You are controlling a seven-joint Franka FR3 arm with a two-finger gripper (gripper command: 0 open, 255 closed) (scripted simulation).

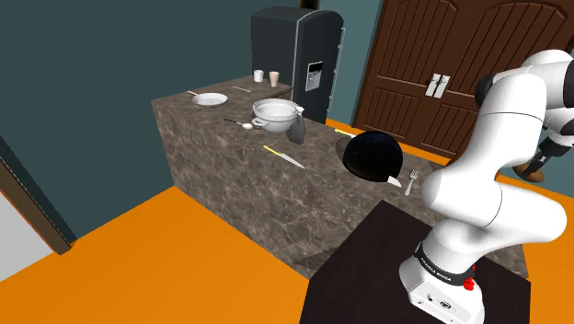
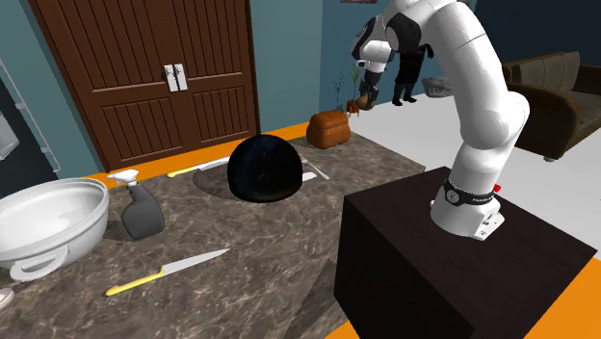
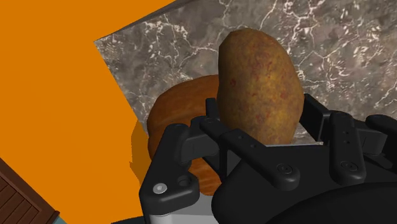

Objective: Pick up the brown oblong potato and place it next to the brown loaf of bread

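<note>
Six items run from the second exterior view's left to its right: a white bowl (image 2: pixel 48 226), a grey spray bottle (image 2: pixel 141 212), a yellow-handled knife (image 2: pixel 169 270), a black dome (image 2: pixel 267 169), the brown loaf (image 2: pixel 329 128) at the far corner of the marbled bench (image 2: pixel 250 289), and the white arm (image 2: pixel 477 96) rising from its dark stand (image 2: pixel 453 279).

Wrist view: the gripper (image 3: pixel 261 118) is clenched on the brown potato (image 3: pixel 257 83), one black finger on each flank. The potato's long axis runs out along the fingers, past their tips. The loaf lies just beyond the potato and is partly covered by it, so the potato hangs over the loaf rather than beside it. Orange floor (image 3: pixel 63 95) begins just past the loaf on one side, and bare bench extends on the other.

Judgement: the carry is nearly done. The coming move calls for a short shift toward the bare bench side, then a descent, lest the potato land on the loaf or roll off the edge.
</note>
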